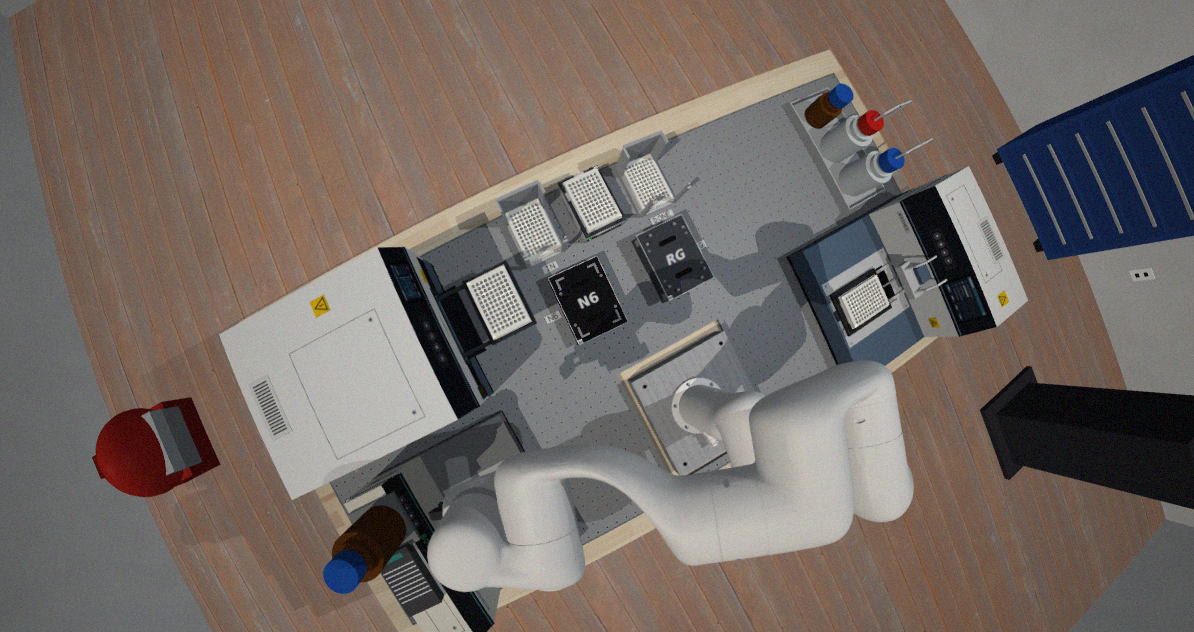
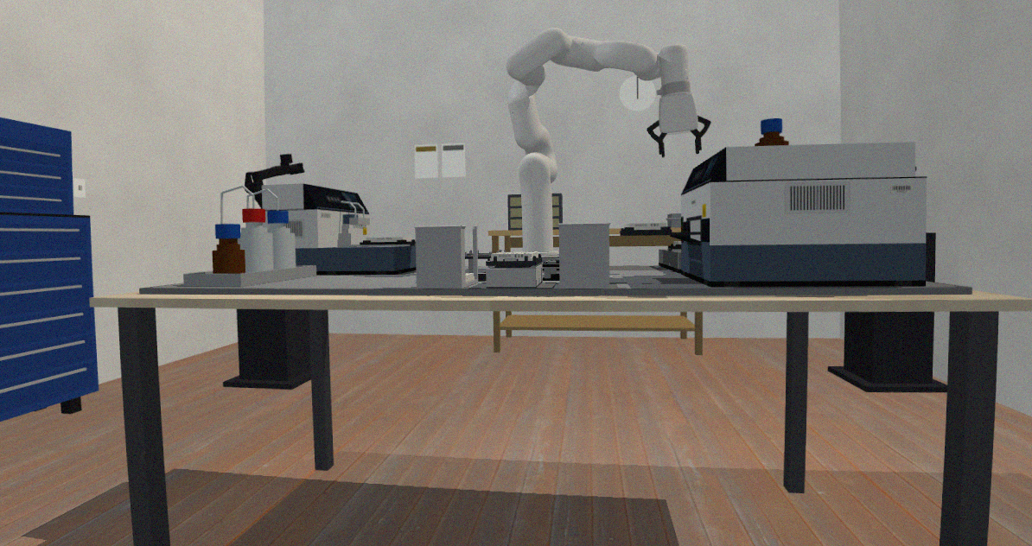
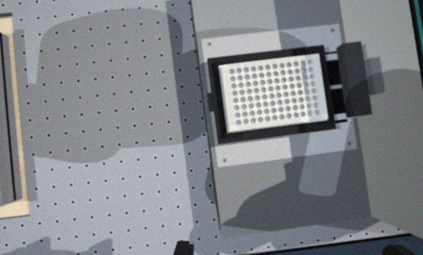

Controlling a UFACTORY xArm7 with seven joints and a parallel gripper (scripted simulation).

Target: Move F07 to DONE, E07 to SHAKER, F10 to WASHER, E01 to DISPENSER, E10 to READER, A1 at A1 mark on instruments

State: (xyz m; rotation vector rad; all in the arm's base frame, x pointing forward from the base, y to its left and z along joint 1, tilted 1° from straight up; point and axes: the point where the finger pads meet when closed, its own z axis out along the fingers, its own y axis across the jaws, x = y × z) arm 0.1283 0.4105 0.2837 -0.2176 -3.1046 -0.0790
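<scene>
With fingers (image 2: 677,140) spread wide and holding nothing, the gripper hangs high above a well plate (image 3: 273,92) seated in its black carrier (image 3: 215,99), long axis across the wrist view, ahead of the fingertips.

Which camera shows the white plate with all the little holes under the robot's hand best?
The wrist view: the plate is in its upper middle, seen from straight above in its black frame, every well countable. In the top view the arm covers that spot. In the exterior view it is too far back to make out.
</scene>
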